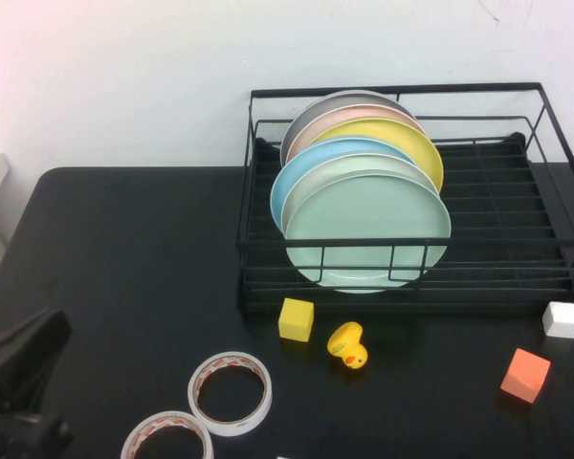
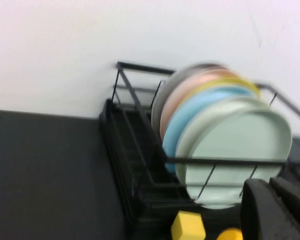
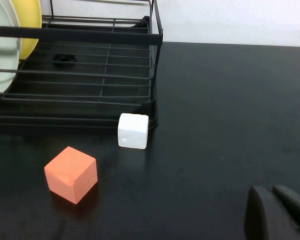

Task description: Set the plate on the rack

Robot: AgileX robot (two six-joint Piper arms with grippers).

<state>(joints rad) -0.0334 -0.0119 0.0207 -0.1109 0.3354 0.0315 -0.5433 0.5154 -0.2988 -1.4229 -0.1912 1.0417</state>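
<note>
The pale mint-green plate (image 1: pixel 368 229) stands upright at the front of a row of plates in the black wire rack (image 1: pixel 392 91), behind the rack's front rail. It also shows in the left wrist view (image 2: pixel 240 145), inside the rack (image 2: pixel 135 150). My left gripper (image 1: pixel 48 335) is shut and empty, high over the near left of the table, well apart from the rack; its fingers (image 2: pixel 260 210) show in the left wrist view. My right gripper (image 3: pixel 275 202) is shut and empty over bare table to the right of the rack (image 3: pixel 105 35); it is out of the high view.
Behind the mint plate stand a whitish, a light blue (image 1: pixel 301 177), a yellow (image 1: pixel 411 139), a pink and a grey plate. In front of the rack lie a yellow cube (image 1: pixel 297 319), a rubber duck (image 1: pixel 347 345), two tape rolls (image 1: pixel 231 392), an orange cube (image 1: pixel 525 375) and a white cube (image 1: pixel 563 319).
</note>
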